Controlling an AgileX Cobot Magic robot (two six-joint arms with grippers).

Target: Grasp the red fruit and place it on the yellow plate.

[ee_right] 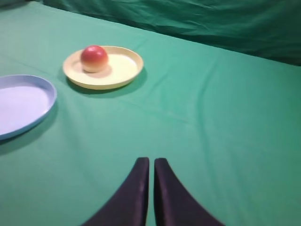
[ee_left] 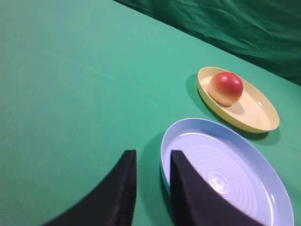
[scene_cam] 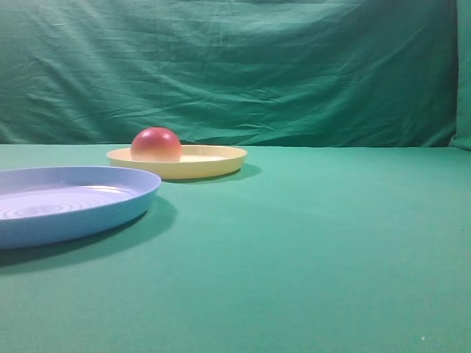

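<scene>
The red fruit [scene_cam: 156, 144] rests on the left part of the yellow plate [scene_cam: 213, 163], red on top and pale below. Both wrist views also show the fruit [ee_left: 225, 88] [ee_right: 94, 58] lying on the yellow plate [ee_left: 256, 115] [ee_right: 123, 70]. My left gripper [ee_left: 154, 157] hovers well short of it, open with a moderate gap and nothing between its black fingers. Near the front of the table, far from the plate, my right gripper [ee_right: 151, 162] is shut on nothing. Neither gripper appears in the exterior view.
A larger light-blue plate [scene_cam: 110, 213] with concentric rings sits in front and left of the yellow plate; its rim [ee_left: 164, 141] lies just beyond my left fingers. It appears again [ee_right: 40, 110] at the left of the right wrist view. Green cloth covers table and backdrop.
</scene>
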